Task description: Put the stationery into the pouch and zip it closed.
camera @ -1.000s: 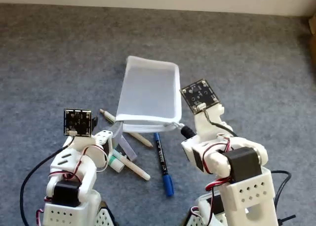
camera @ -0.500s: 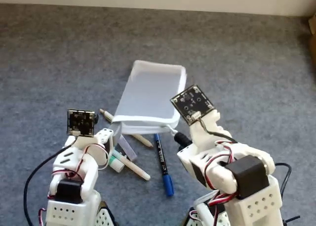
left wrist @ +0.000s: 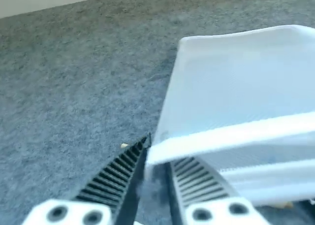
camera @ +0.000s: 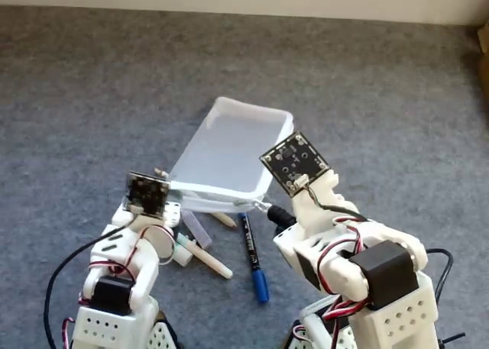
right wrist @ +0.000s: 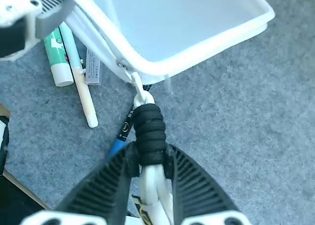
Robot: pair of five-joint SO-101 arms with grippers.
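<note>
Looking down your left gripper [left wrist: 158, 158], you have its two black ribbed fingers [left wrist: 118, 173] closed to a narrow gap on one corner of the white translucent mesh pouch [left wrist: 241, 97], with the thick white rim of that corner between them. Your right gripper [right wrist: 150, 161] is clamped on the black cord-wrapped zip pull [right wrist: 149, 131], which hangs off a small white slider tab at the other end of the pouch's rim, just ahead of that gripper's fingertips. The pouch is held up over the grey felt-covered bench [camera: 382, 82], spanning from one gripper to the other and reaching away beyond both.

The stationery is outside the pouch, on the bench. A blue pen [right wrist: 120, 136] lies directly beneath the right gripper and passes under the zip pull. Between the two grippers, a long cream pen [right wrist: 81, 84], a green-and-white tube [right wrist: 53, 57] and a small flat grey piece [right wrist: 92, 67] lie side by side, close against the pouch's rim and just beside the left gripper.
</note>
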